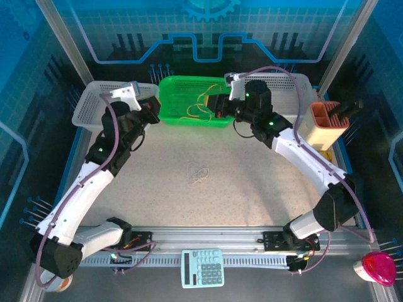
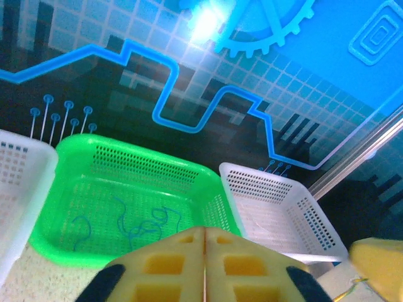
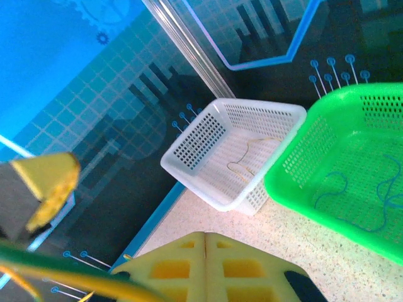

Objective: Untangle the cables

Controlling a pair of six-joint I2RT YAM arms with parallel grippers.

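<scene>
Far edge of the worktop — we see the left gripper closed tight, the right gripper pinching a yellow cable over the green basket, where blue cables lie; a pale cable rests mid-worktop.

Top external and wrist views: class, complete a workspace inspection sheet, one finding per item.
Surface: speckled, light-coloured table.
Job's things: pale cable loose mid-table; blue cables in the green basket; yellowish cable at that basket; pale cord in the white basket.
Clutter: calculator, tan holder, pink object, all at the edges.
Grippers: left gripper and right gripper, fingers shut together.
Cables: purple wires along the arms.
Surroundings: blue patterned panels behind.
</scene>
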